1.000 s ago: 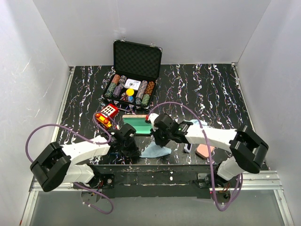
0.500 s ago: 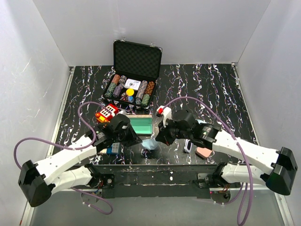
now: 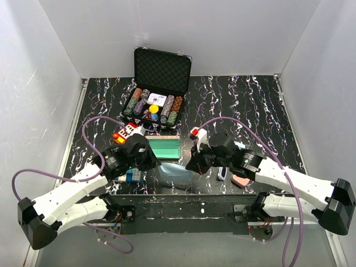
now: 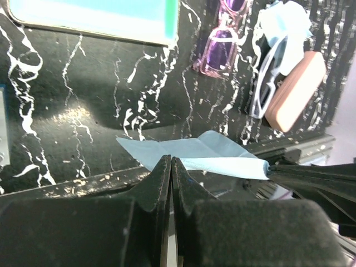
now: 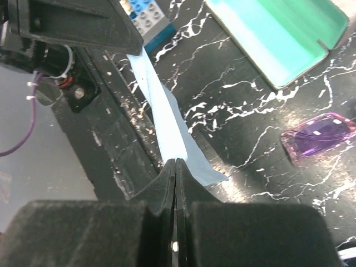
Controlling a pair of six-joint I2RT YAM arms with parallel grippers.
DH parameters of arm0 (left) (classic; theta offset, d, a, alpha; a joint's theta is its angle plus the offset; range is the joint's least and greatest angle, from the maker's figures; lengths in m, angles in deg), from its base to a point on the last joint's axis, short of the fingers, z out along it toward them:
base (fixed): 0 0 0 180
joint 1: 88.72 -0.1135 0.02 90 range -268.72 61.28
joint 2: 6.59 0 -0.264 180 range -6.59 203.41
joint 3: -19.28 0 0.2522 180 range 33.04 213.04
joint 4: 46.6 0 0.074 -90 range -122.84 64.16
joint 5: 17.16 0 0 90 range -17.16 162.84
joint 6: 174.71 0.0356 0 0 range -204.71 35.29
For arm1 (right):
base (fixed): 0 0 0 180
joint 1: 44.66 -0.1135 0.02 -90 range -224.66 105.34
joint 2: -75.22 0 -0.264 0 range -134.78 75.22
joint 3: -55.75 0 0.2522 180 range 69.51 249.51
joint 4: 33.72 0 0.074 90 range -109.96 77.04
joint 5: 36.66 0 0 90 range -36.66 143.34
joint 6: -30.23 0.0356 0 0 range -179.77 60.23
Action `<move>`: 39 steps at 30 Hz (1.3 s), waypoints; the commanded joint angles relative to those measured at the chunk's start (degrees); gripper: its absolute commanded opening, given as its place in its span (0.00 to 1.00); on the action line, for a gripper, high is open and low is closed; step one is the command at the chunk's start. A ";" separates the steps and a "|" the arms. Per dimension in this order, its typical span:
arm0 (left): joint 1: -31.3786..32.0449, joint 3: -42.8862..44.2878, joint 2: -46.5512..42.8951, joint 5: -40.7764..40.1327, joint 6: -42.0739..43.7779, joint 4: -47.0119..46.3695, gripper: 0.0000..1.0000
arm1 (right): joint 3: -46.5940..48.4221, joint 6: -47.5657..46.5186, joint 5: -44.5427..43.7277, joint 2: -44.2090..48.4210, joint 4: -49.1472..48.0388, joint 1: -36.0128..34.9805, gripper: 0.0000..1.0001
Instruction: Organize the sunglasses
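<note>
A light blue cloth hangs stretched between my two grippers near the table's front edge. My left gripper is shut on its left end and my right gripper is shut on its right end. The purple sunglasses lie folded on the table beyond the cloth, and also show in the right wrist view. Right of them lie the white sunglasses, against a pink case and partly on a second blue cloth. An open case with a green lining lies behind the stretched cloth.
An open black poker chip case stands at the back. A red toy sits left of the green-lined case, and blue bricks lie under my left arm. The pink case is at the front right.
The cloth lay nearly flat on the table a second ago. Both grippers have risen, lifting it into a taut strip between them.
</note>
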 commanded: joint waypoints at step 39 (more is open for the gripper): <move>-0.05 -10.14 15.37 6.26 7.17 -19.67 0.00 | -11.75 4.07 5.81 -11.81 -15.95 6.16 0.01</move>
